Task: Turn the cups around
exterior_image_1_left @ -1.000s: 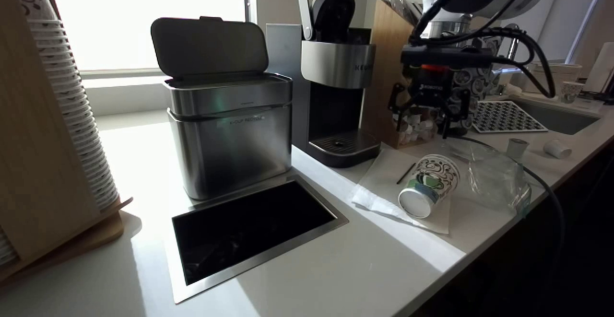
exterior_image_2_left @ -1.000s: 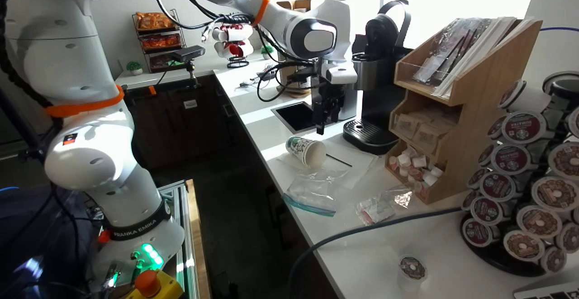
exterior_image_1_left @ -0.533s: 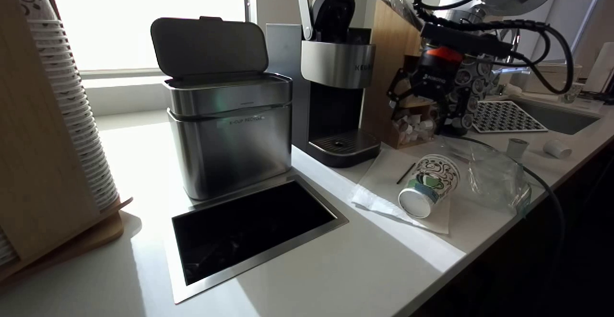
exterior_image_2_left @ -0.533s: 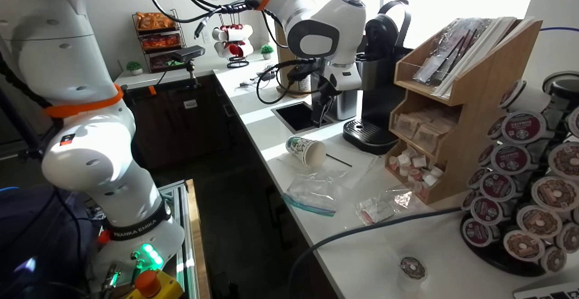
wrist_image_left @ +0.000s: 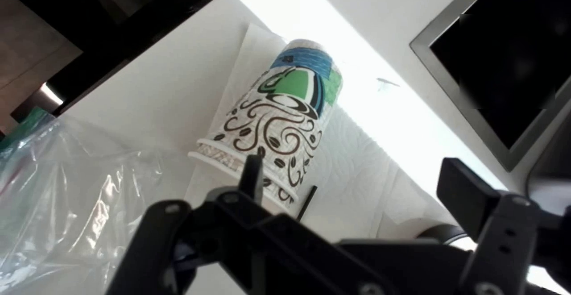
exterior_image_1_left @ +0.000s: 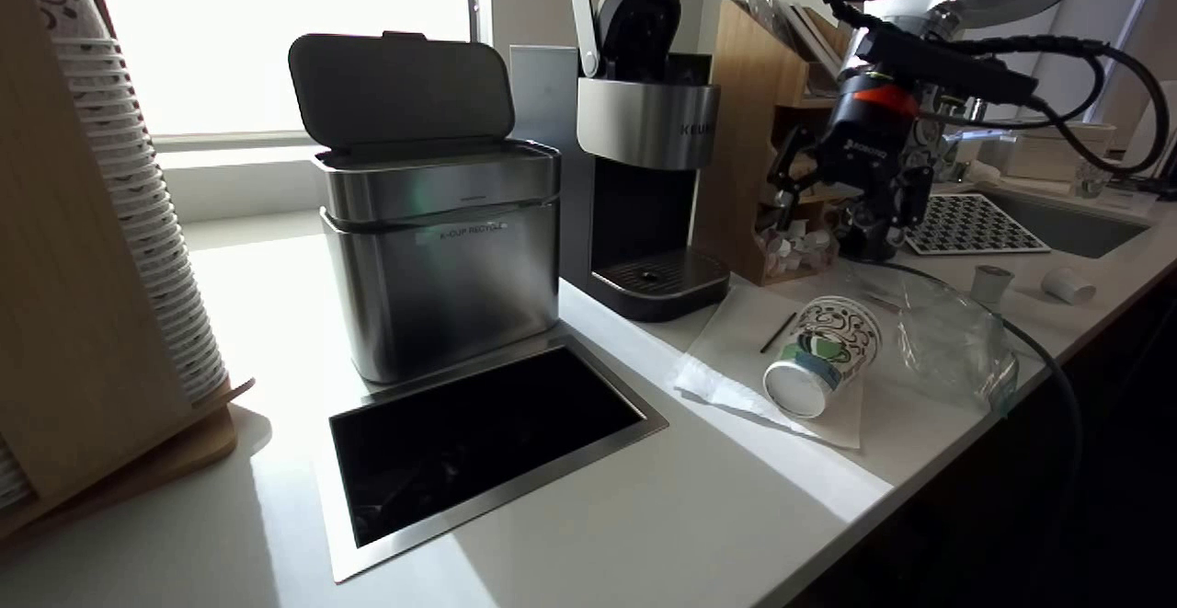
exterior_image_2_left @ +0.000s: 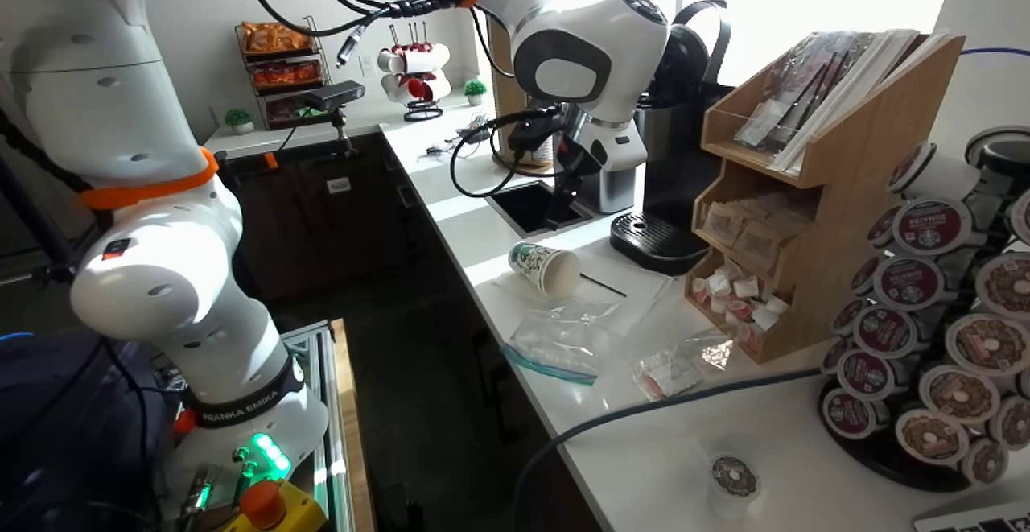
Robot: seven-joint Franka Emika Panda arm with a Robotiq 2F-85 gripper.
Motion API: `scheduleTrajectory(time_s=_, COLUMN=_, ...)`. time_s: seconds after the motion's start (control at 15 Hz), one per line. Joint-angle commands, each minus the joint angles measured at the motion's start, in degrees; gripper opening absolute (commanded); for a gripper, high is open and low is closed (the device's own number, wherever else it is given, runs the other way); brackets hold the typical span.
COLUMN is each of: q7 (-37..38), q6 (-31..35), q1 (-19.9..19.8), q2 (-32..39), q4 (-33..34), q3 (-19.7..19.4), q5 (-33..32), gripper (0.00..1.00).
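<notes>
- Paper cup [wrist_image_left: 276, 116], two rims showing, so maybe a nested pair: on its side on a napkin [wrist_image_left: 350, 156], tabletop [wrist_image_left: 156, 98] below. From here, turn looks undone.
- Right of it, raised: end effector [wrist_image_left: 359, 184] wide, nothing held. Grasp, turn, release likely remain.

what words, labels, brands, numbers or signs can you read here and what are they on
"K-CUP RECYCLE" on the steel bin
"KEU", end turned away, on the coffee maker
"FRANKA EMIKA" on the arm's base band
"ROBOTIQ" on the gripper
"SUMATRA" on maroon pod lids
Too small or blurred: dark mark on the paper cup, brown pod lids, cabinet label, arm sticker
</notes>
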Motion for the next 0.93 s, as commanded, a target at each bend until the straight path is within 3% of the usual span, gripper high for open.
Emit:
scheduleTrajectory(time_s=0.0, q7=-0.4, q6=-0.5, q1=-0.1, q2=0.0, q4=0.1, q3=-0.1, q5=0.0, gripper=1.0)
scheduleTrajectory(time_s=0.47, q7=-1.6, q6=-1.1, q1=0.0, q2=0.0, q4=0.2, q3=0.0, q5=-1.2, gripper=1.0)
scheduleTrajectory(time_s=0.87, q7=-15.7, q6=-3.6, q1=-0.5, q2=0.9, q4=0.8, q3=-0.2, q5=-5.2, gripper=1.0)
